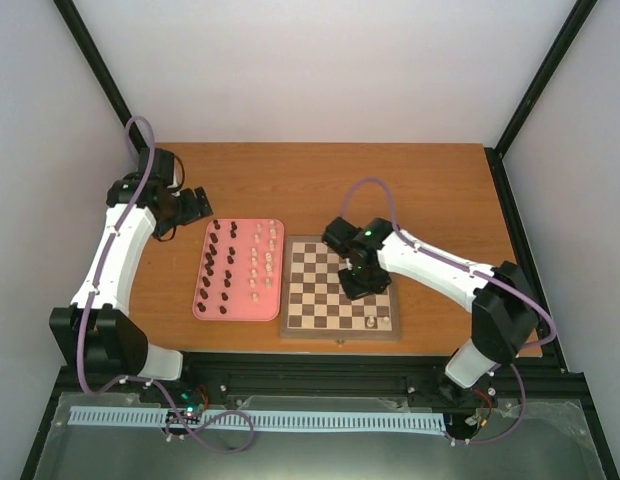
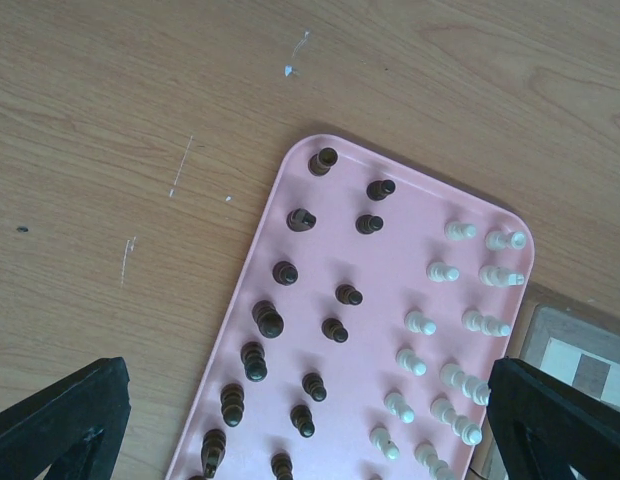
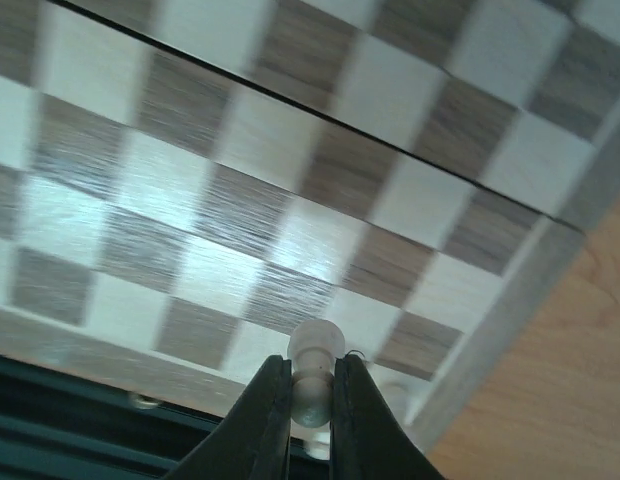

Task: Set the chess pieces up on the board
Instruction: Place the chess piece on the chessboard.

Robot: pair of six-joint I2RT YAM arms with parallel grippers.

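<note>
While the right gripper [image 3: 311, 400] pinches a cream-white chess piece [image 3: 313, 345] over the chessboard [image 1: 340, 333], the left gripper [image 1: 197, 204] hangs spread wide.
Its dark fingers [image 3: 260, 420], bottom centre of the right wrist view, are clamped on the piece's stem well above checks near a board corner. Left of the board, the pink tray [image 1: 202, 305] carries dark brown pieces [image 2: 268, 320] in its left columns, cream ones [image 2: 420, 323] in its right. Upper left of the top view, the left gripper's fingers [image 2: 60, 420] stand well apart by the tray's far corner.
</note>
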